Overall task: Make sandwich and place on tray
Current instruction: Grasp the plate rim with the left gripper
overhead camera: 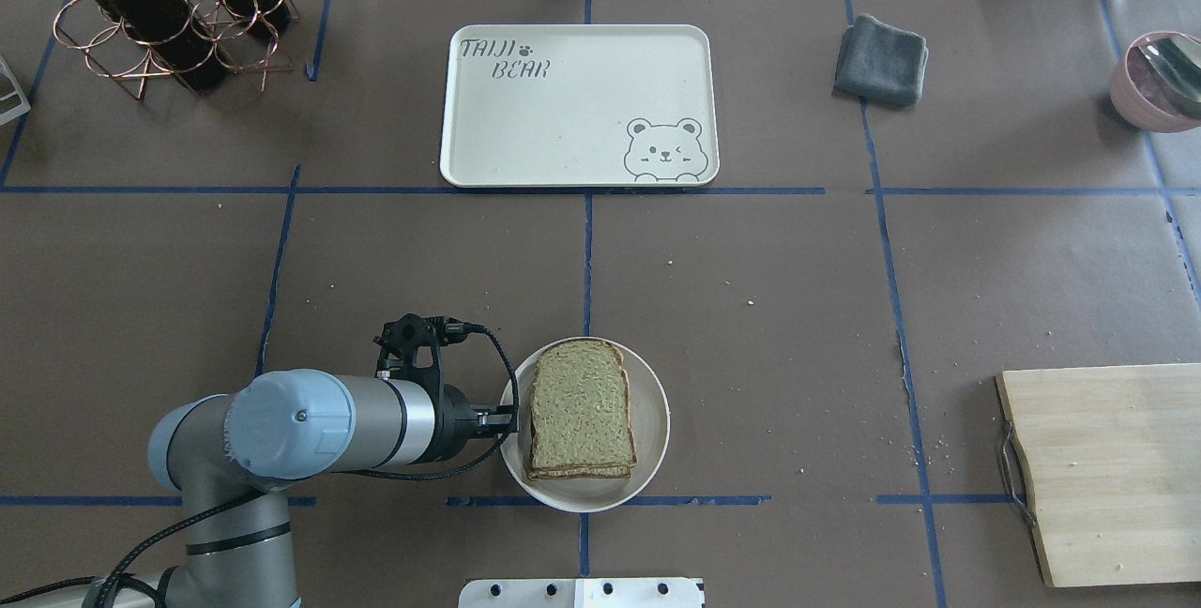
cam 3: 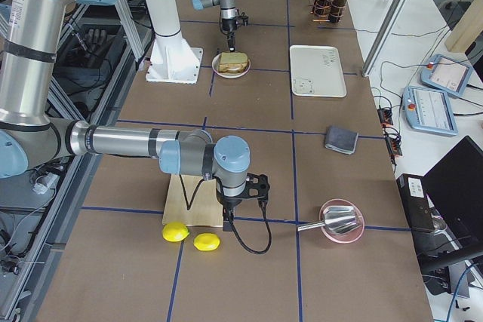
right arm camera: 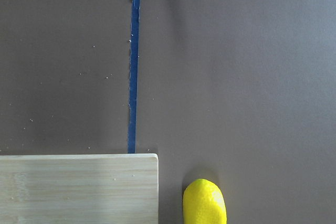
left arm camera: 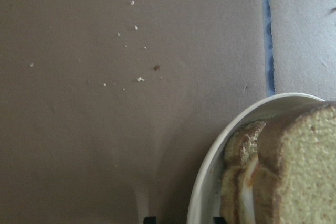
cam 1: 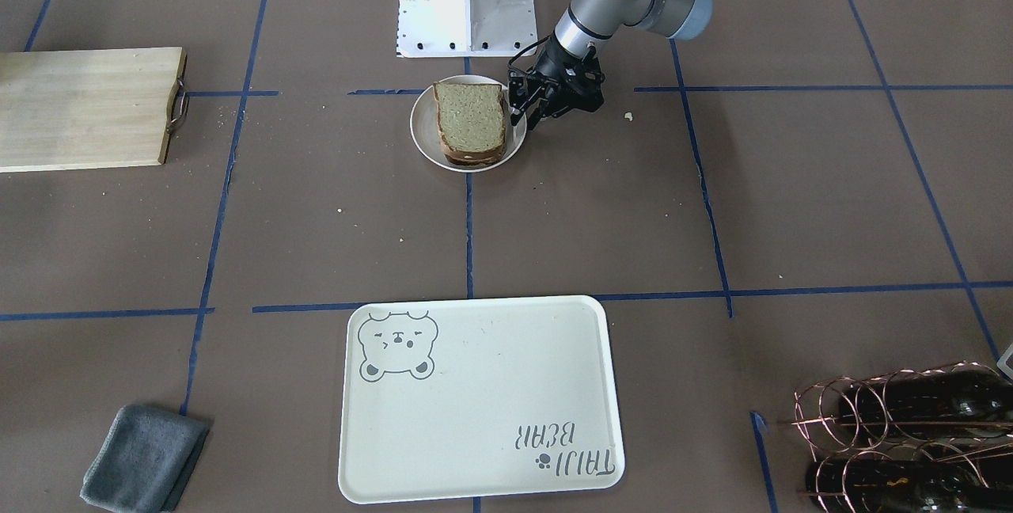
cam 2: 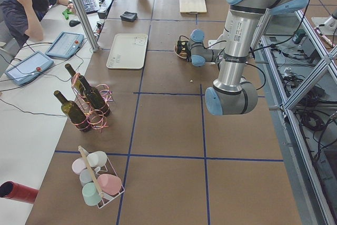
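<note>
Sandwich (overhead camera: 579, 406) is built: two slices stacked, white of the egg (left arm camera: 244, 195) showing between them. It sits on the round plate (overhead camera: 654, 420), near my base on the counter (overhead camera: 751, 308). Remaining: move it to the tray (overhead camera: 563, 120), which lies well apart across the counter and carries no food. My left tool (overhead camera: 507, 420) is parted, fingers astride the plate's rim, gripping nothing. My right tool (cam 3: 241, 205) hangs by the cutting board (cam 3: 189, 197); its opening I cannot tell
</note>
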Robot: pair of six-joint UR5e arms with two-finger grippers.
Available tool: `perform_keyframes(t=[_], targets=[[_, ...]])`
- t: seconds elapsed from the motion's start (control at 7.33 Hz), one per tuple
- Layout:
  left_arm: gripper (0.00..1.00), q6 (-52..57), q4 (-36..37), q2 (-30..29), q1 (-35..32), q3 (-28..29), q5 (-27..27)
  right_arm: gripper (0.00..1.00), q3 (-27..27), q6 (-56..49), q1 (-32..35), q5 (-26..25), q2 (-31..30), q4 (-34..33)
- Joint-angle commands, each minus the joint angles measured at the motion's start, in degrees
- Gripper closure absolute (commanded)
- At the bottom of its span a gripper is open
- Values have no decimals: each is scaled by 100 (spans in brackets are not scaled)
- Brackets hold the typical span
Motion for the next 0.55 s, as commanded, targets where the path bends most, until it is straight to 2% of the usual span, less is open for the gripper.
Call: perform_keyframes(t=[0.0,0.14,0.41], targets=[[93,-23,0,-39,55,44,2,0,-29,0,0,-3,15,0],[100,-23,0,-31,55,52,2,0,-29,0,0,-3,15,0],[100,-424,-27,-13,11,-61,-15,0,-29,-9,0,-3,24,0]])
